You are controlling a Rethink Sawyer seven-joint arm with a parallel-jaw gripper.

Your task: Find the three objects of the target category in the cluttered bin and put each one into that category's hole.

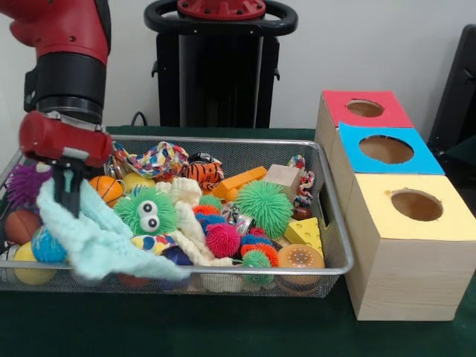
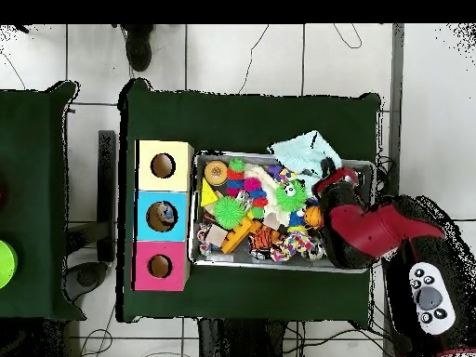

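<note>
Pale mint cloth [image 1: 97,238], tiger-striped toy [image 1: 201,172], yellow [image 1: 416,208], blue [image 1: 387,151], red boxes [image 1: 364,109].

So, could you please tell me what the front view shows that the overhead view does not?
Front only: the pale wall behind the table.

Overhead only: tiled floor around the green table.

Both: the black gripper shut on the pale mint knitted cloth, which hangs over the bin's rim, the wire-mesh bin of toys and the three wooden boxes topped red, blue and yellow.

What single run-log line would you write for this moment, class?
arm: over bin's end | claw: shut on pale blue cloth | cloth: lifted, draped over bin rim | boxes: holes red, blue, yellow, beside bin
</note>
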